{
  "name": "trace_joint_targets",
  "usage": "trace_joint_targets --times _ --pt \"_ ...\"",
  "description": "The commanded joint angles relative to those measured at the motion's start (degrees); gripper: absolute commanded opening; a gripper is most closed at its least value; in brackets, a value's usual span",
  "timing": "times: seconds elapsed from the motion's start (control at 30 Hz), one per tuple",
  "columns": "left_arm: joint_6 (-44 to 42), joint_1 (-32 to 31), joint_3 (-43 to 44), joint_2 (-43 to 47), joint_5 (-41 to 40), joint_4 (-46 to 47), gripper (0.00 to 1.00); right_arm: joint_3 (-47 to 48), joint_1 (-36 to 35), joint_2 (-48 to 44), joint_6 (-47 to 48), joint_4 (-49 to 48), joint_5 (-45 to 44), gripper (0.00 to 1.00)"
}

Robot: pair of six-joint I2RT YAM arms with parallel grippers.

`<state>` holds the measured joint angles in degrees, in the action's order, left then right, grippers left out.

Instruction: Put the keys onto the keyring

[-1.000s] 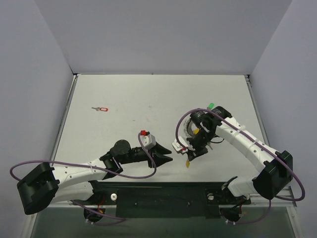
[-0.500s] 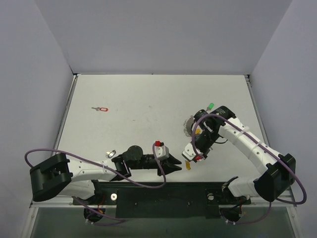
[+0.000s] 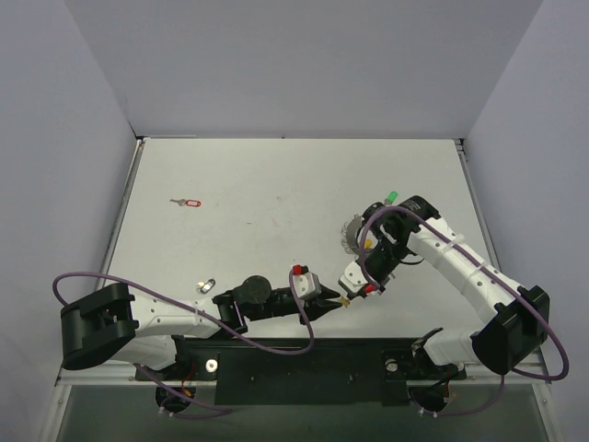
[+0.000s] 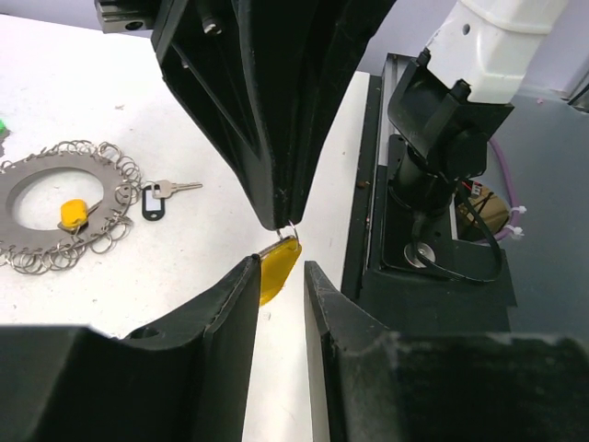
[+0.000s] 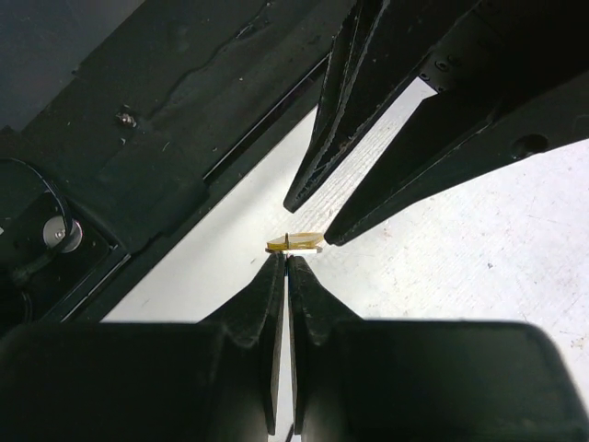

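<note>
Near edge, 6 o'clock: right gripper (image 5: 285,262) pinched shut on yellow key (image 5: 294,244). Left gripper (image 4: 281,269) jaws apart, flanking its tag. Toward 1 o'clock: keyring (image 4: 55,164) flat on worktop (image 3: 258,203), second yellow key (image 4: 74,214) in its hollow, dark grey key (image 4: 155,201) just beside. Green key (image 3: 392,197) beyond. Red key (image 3: 189,202) far off at 10 o'clock.

In the left wrist view the keyring (image 4: 55,168) runs off the left edge.
</note>
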<state>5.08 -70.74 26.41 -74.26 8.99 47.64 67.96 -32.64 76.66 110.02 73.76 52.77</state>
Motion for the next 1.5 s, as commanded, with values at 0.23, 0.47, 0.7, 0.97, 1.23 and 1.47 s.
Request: trace_joint_targets --times 0.23,0.47,0.7,0.97,1.23,1.47 --pt "-1.7 -1.1 3.4 -0.7 -3.7 2.2 0.34 0.4 0.4 -0.5 -9.4 8.5 4.6 0.0" --pt "-1.7 -1.2 3.3 -0.5 -3.4 2.5 0.33 0.0 0.6 -0.7 -13.7 5.6 4.4 0.0" --pt "-1.6 -1.2 2.2 0.6 -3.7 2.0 0.33 -0.2 1.1 -1.1 -18.6 2.6 4.5 0.0" --pt "0.6 -1.2 -0.1 1.9 -3.6 6.0 0.33 -0.4 1.4 -1.2 -27.7 -1.8 4.6 0.0" --pt "2.2 -1.2 1.0 0.0 -1.3 7.5 0.33 -0.5 1.4 -1.4 -30.3 -3.4 4.1 0.0" --pt "2.6 -1.2 2.4 -1.6 -2.1 5.6 0.33 -0.5 1.4 -1.5 -30.5 -3.6 4.2 0.0"
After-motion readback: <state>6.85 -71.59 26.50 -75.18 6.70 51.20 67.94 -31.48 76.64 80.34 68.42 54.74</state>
